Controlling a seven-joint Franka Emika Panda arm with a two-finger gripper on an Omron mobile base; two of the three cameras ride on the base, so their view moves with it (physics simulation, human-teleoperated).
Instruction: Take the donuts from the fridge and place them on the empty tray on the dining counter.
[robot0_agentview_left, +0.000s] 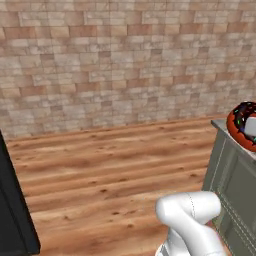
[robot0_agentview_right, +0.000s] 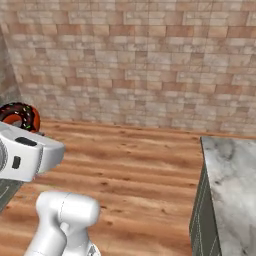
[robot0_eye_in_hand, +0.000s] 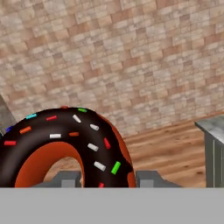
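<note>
Between the end effector's (robot0_eye_in_hand: 104, 178) jaws sits a donut (robot0_eye_in_hand: 65, 144), gripped and held up over open floor. This looks like the carry step; next it must reach the worktop (robot0_agentview_right: 232, 172) and find the empty tray.

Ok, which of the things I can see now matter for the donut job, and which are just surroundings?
For the job:
- donut, held between the fingers
- dining counter, its marble top ahead on the right

Just surroundings:
- brick wall
- wooden floor
- black edge at the far left; cannot tell what it is
</note>
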